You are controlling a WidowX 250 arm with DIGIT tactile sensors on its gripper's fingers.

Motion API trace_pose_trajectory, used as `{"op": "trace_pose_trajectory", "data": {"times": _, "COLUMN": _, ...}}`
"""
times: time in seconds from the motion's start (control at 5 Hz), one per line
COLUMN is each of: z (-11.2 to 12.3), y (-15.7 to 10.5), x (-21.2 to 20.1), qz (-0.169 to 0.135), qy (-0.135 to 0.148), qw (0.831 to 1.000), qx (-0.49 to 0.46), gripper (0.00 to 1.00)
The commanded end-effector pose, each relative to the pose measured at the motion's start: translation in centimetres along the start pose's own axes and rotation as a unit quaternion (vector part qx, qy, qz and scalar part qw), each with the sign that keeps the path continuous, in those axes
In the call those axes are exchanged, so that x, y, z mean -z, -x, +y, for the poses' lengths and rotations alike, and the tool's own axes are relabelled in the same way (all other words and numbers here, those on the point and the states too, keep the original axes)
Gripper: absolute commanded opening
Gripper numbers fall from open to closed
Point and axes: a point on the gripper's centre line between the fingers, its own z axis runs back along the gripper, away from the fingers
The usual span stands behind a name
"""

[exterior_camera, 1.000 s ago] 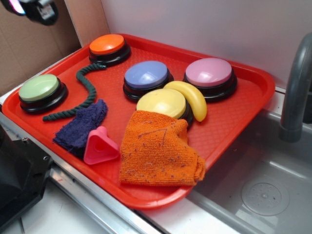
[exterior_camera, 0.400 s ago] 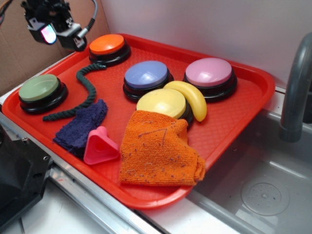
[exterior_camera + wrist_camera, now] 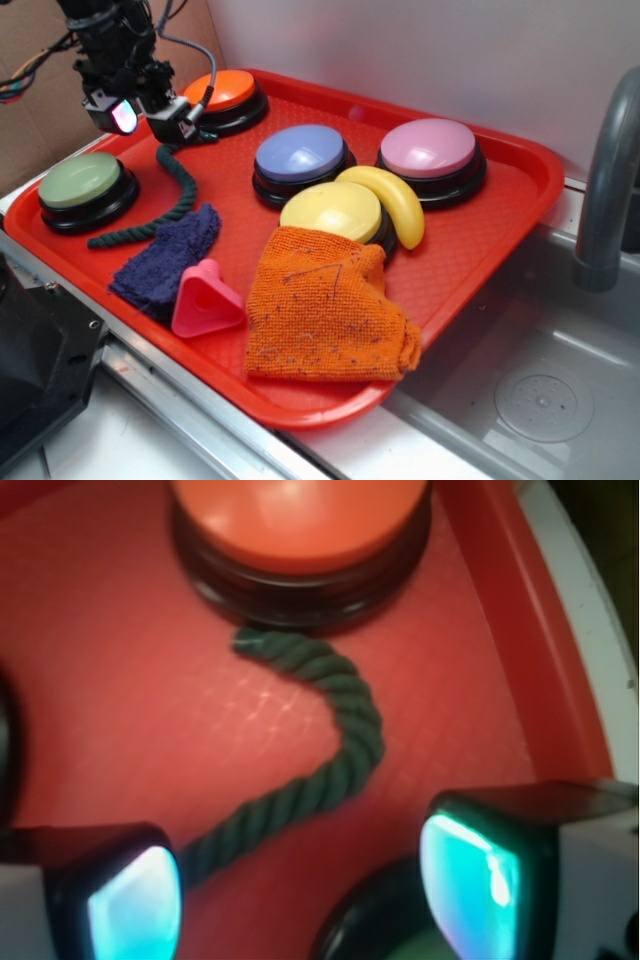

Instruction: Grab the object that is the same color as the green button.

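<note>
A dark green twisted rope (image 3: 178, 190) curves across the red tray (image 3: 480, 250) from the orange button (image 3: 222, 98) down toward the pale green button (image 3: 82, 186) at the left. My gripper (image 3: 150, 122) hovers above the rope's upper end, open, nothing between its fingers. In the wrist view the rope (image 3: 330, 755) snakes from the orange button (image 3: 300, 535) down between the two glowing pads (image 3: 470, 880), and my gripper (image 3: 300, 895) stands above it. The green button's black base (image 3: 370, 925) shows at the bottom edge.
Also on the tray: a blue button (image 3: 300, 160), a pink button (image 3: 430, 155), a yellow button (image 3: 335, 212), a yellow banana (image 3: 395, 203), an orange cloth (image 3: 325, 305), a dark blue cloth (image 3: 165, 255), a pink triangular piece (image 3: 205, 298). A grey faucet (image 3: 610, 180) and sink (image 3: 540, 390) lie right.
My gripper has come down from the upper left corner and moved right, and it now hangs over the rope's upper end near the orange button. Nothing on the tray has moved.
</note>
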Motion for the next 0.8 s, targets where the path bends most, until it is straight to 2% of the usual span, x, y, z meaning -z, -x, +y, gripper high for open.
{"op": "trace_pose_trajectory", "data": {"times": 0.0, "z": 1.0, "y": -1.8, "x": 1.7, "qz": -0.007, "qy": -0.006, "qw": 1.000, "qx": -0.011, "gripper": 1.00}}
{"op": "trace_pose_trajectory", "data": {"times": 0.2, "z": 0.5, "y": -2.0, "x": 2.2, "qz": -0.008, "qy": -0.005, "qw": 1.000, "qx": -0.017, "gripper": 1.00}}
{"op": "trace_pose_trajectory", "data": {"times": 0.4, "z": 0.0, "y": -2.0, "x": 2.6, "qz": -0.004, "qy": -0.007, "qw": 1.000, "qx": -0.027, "gripper": 0.06}}
{"op": "trace_pose_trajectory", "data": {"times": 0.6, "z": -0.1, "y": -2.0, "x": 2.6, "qz": 0.001, "qy": -0.024, "qw": 0.999, "qx": -0.044, "gripper": 0.00}}
